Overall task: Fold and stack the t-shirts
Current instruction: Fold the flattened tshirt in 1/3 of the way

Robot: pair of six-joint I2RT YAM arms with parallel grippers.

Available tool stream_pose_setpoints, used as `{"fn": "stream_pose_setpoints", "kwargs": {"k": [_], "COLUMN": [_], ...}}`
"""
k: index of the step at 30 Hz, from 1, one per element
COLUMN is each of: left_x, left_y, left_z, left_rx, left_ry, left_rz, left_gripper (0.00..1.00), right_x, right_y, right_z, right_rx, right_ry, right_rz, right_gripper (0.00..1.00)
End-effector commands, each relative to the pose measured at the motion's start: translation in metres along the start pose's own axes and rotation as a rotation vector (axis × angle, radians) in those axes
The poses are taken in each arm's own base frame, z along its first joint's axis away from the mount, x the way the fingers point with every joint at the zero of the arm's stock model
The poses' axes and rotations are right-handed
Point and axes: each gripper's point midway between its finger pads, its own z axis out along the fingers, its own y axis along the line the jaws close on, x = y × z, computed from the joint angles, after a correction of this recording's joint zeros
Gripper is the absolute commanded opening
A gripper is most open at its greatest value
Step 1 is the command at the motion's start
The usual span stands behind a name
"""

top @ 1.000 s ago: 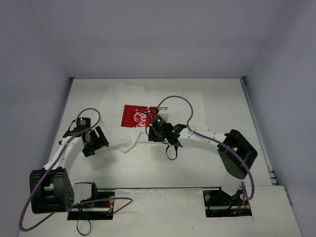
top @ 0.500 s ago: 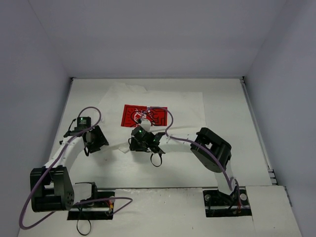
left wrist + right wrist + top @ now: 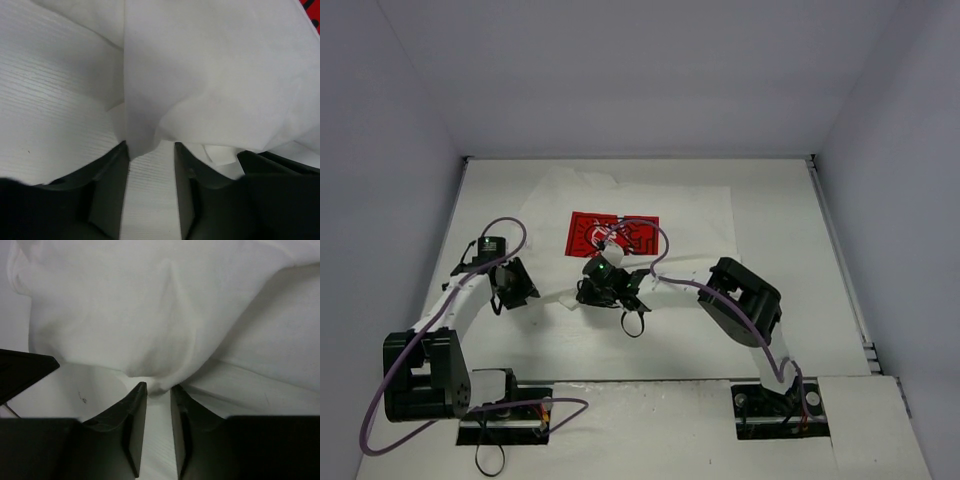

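the t-shirt [image 3: 692,215] lies print-up at the desk's [image 3: 800,310] far middle, and i judge the first fold is only beginning. the right pincer [image 3: 156,387] pinches its near hem. the left pincer [image 3: 150,150], half spread around a tuck, likely must nip it before both lift together.

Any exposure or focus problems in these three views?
Top external: even, soft light; white soft-fabric t-shirt with a red rectangular chest print barely separates from the white table. Left wrist: left gripper's dark fingers underexposed, soft. Right wrist: right gripper's fingers near-black, fabric folds softly shaded.
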Motion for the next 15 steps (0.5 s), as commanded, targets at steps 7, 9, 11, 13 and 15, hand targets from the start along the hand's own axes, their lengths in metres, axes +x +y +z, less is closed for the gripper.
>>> {"fn": "stream_pose_setpoints", "kwargs": {"k": [7,9,11,13,15], "left_x": [-0.058,-0.073,-0.098,-0.116,-0.134], "left_y": [-0.040,-0.049,-0.062,-0.070,-0.078], "left_z": [-0.034,-0.050,-0.068,-0.076,-0.077], "left_rx": [0.096,0.109,0.120,0.114,0.114], "left_ry": [-0.140,-0.184,-0.247,-0.272,-0.286], "left_rz": [0.067,0.081,0.098,0.114,0.122], "left_gripper": [0.00,0.00,0.00,0.00,0.00], "right_x": [-0.021,-0.039,-0.057,-0.083,-0.109], "right_y": [0.020,0.023,0.025,0.027,0.025], "right_z": [-0.025,-0.036,-0.043,-0.052,-0.055], "right_rx": [-0.056,-0.069,-0.073,-0.088,-0.106], "right_ry": [-0.052,-0.071,-0.094,-0.114,-0.122], "right_rz": [-0.058,-0.079,-0.090,-0.104,-0.087], "right_gripper": [0.00,0.00,0.00,0.00,0.00]}}
